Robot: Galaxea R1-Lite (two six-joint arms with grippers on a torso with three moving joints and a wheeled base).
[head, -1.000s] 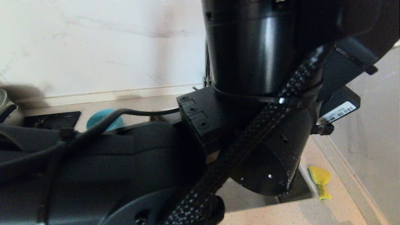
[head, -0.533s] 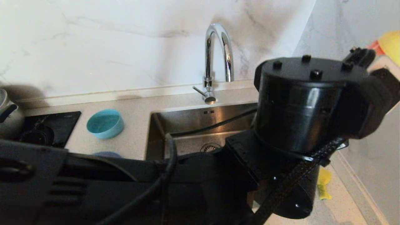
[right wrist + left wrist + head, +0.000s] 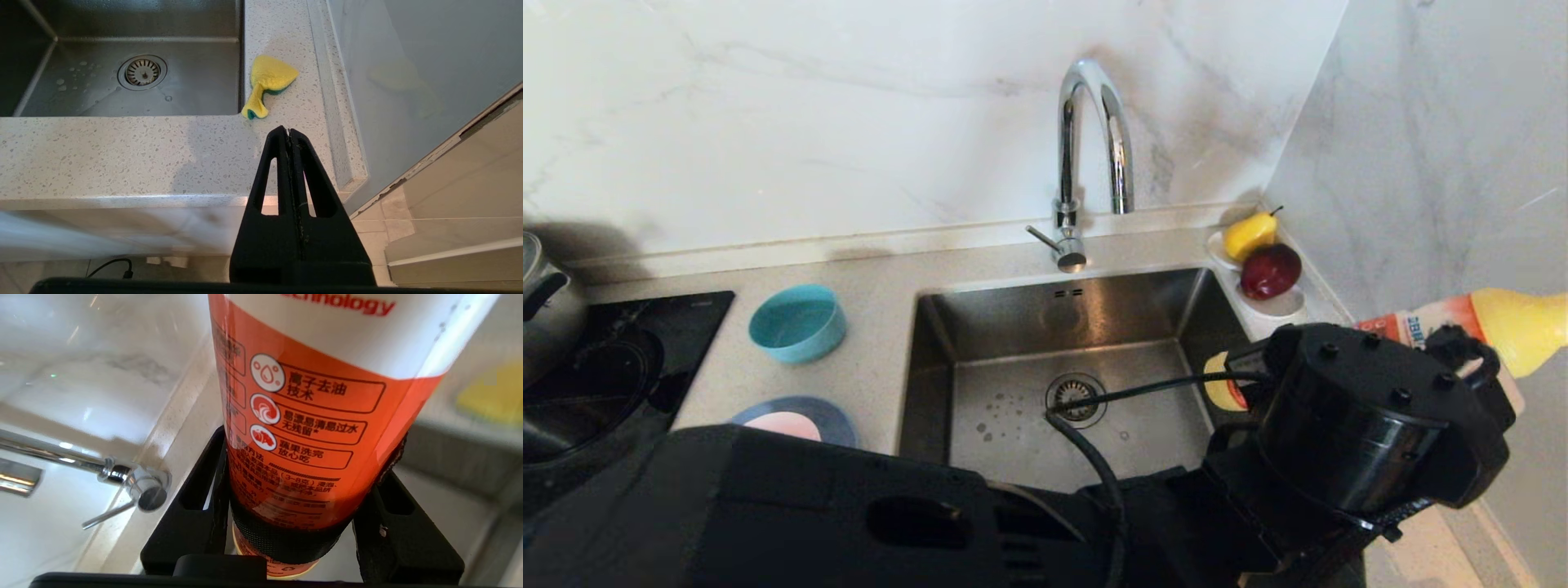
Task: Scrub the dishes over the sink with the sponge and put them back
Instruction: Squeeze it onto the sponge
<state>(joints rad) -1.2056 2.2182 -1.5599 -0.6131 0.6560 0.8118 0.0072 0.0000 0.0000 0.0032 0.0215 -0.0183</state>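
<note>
We see the sponge (image 3: 268, 83) lying untouched on the counter by the sink's (image 3: 947, 327) right rim. Our left gripper (image 3: 302, 539), clamped on a soap bottle (image 3: 1486, 327), has swung down off the camera to the sink's right side. 3 dishes wait left; right gripper (image 3: 289, 132) parked, closed.

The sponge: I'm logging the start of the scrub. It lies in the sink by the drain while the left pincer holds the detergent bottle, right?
Not quite. The sponge lies on the counter beside the sink, as the right wrist view shows. The left pincer does hold the bottle.
</note>
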